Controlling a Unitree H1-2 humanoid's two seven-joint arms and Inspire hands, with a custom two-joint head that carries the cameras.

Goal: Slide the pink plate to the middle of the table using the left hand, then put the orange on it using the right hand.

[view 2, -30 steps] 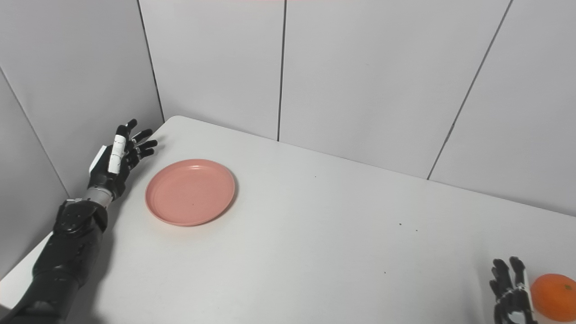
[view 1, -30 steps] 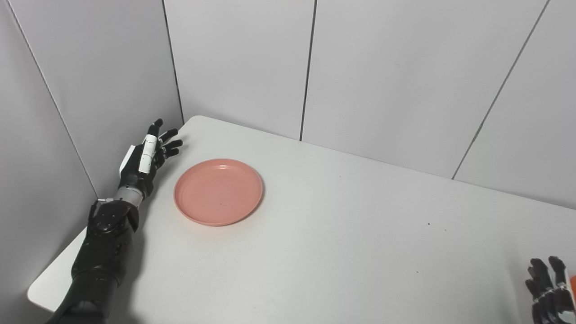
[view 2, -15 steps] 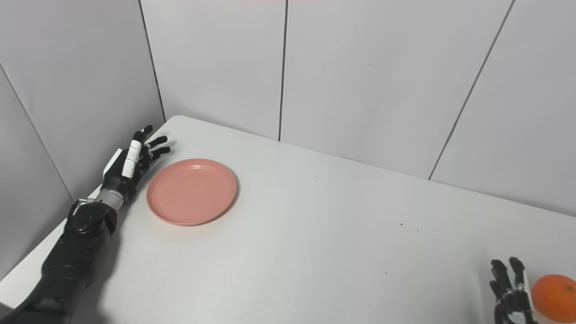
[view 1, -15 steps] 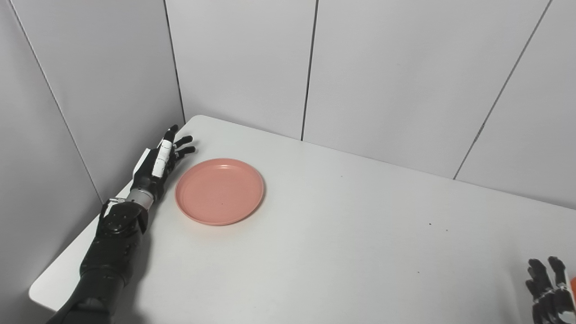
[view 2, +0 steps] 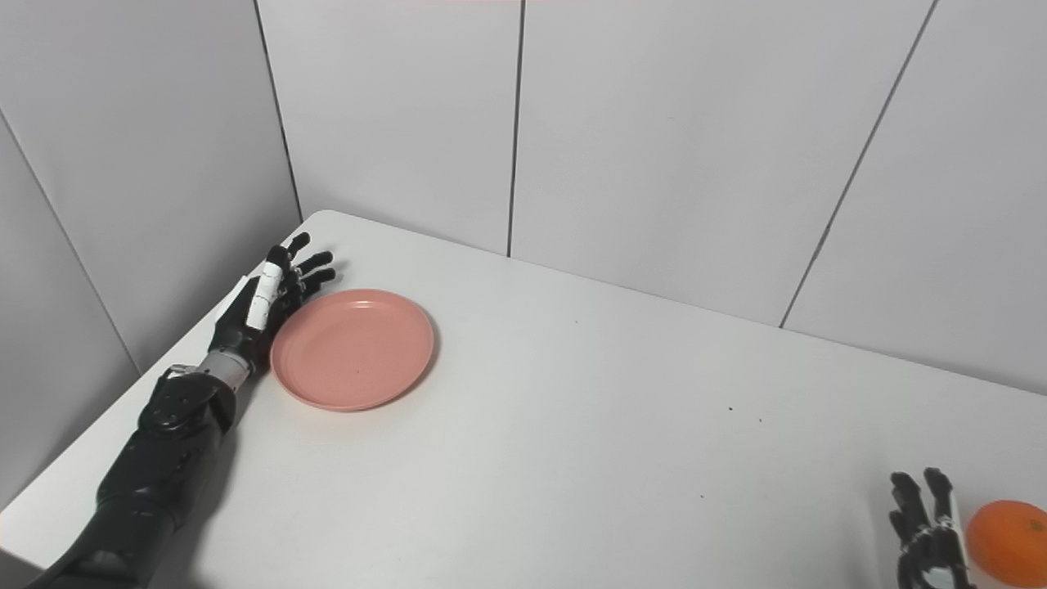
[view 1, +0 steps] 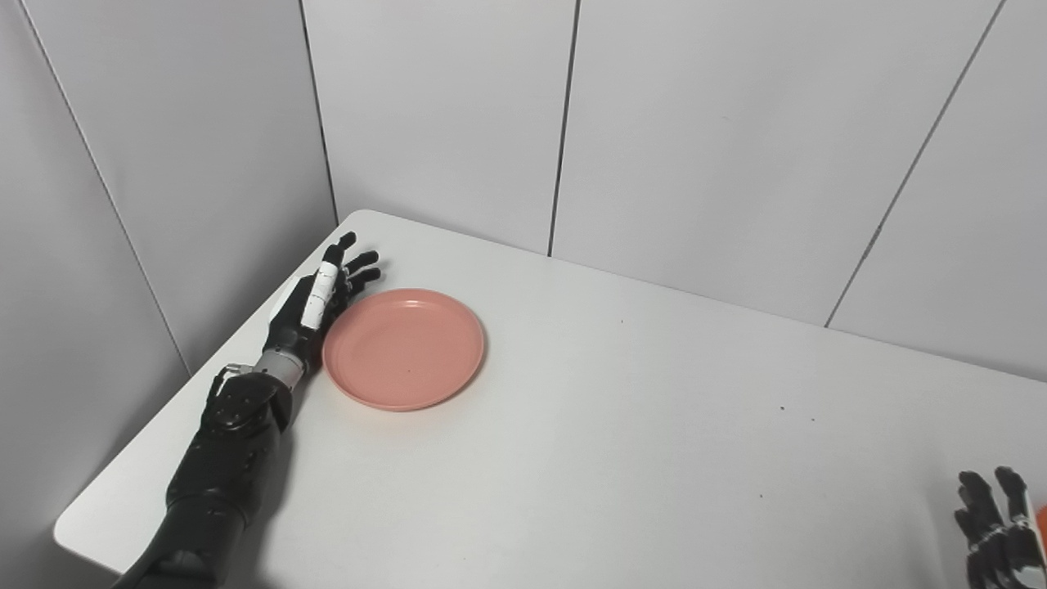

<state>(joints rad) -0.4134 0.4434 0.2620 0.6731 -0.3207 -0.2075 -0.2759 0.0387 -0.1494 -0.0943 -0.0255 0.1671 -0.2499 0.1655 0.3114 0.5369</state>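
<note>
Pink plate sits flat on the white table, toward the far-left corner, roughly 10 o'clock from table centre. Well short of the middle. Nothing on it.

Left hand lies low over the table at the plate's 9 o'clock, edge-on, palm facing the plate. Fingers are extended and slightly spread, reaching past the rim toward 11 o'clock. It grips nothing. Palm side looks right up against the plate rim; actual contact can't be confirmed from either eye. Dark forearm runs back to 7 o'clock, off the bottom edge.

Right hand is at the bottom-right corner, about 4 o'clock from table centre, cut off by the frame edge. Fingers point up and apart, holding nothing.

Orange rests on the table just beside the right hand, at its 3 o'clock. A thin gap shows between them in the right eye view; the left eye view catches only a sliver of it at the frame edge. Plate and orange are well apart, on opposite sides of the table.

Grey panel walls close in the far and left sides of the table.
</note>
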